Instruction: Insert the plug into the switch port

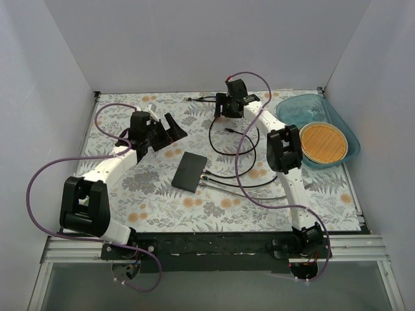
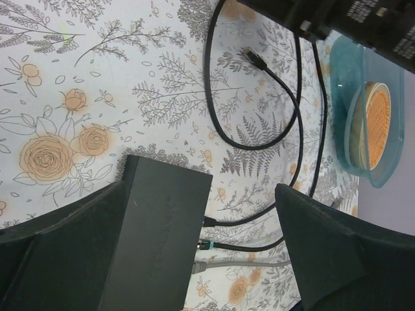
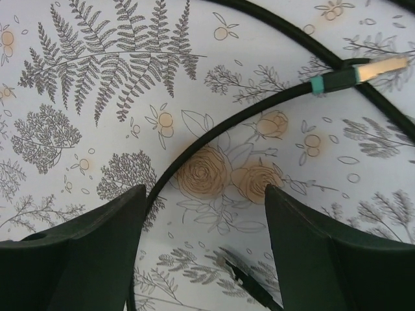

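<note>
Left end effector (image 2: 201,214), right end effector (image 3: 205,194): jaws wide, empty; blue tray (image 1: 293,103) holds orange round dish (image 1: 324,142).

You are looking at bright, evenly lit pictures. Soft light is coming from above, and the white walls (image 1: 194,39) are spreading it, so only faint, blurred shadows are lying beside the arms on the floral cloth (image 1: 162,201). Nothing is glaring strongly; the switch (image 2: 162,240) is giving just a dull sheen. In both wrist views the cloth is looking sharp, while the dark fingers (image 2: 343,259) of the left gripper (image 2: 201,194) and the fingers (image 3: 337,259) of the right gripper (image 3: 204,188) are looking soft and almost without detail.
</note>
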